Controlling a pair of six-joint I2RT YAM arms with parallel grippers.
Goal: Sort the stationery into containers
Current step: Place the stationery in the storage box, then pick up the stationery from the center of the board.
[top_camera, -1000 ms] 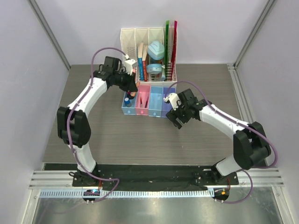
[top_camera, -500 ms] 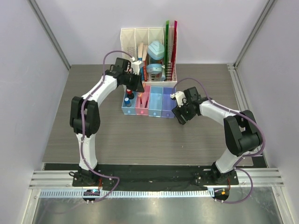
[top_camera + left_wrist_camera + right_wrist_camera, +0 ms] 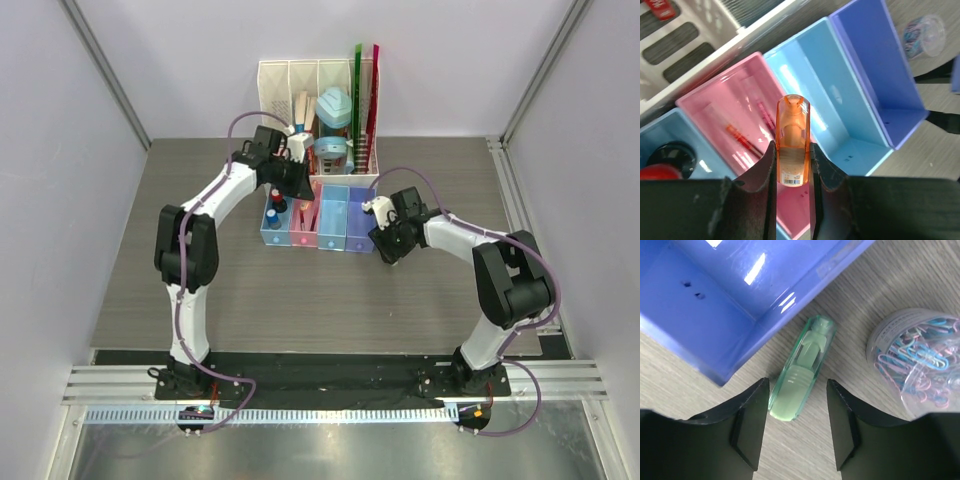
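Right tool advanced, open astride green piece | left tool grips orange piece, wrist-only

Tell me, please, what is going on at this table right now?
The left pincer holds an orange marker over the pink bin and the light-blue bin. The right pincer stands open astride a green marker lying on the table beside the purple bin, not gripping it yet. A tub of paper clips lies next to it.
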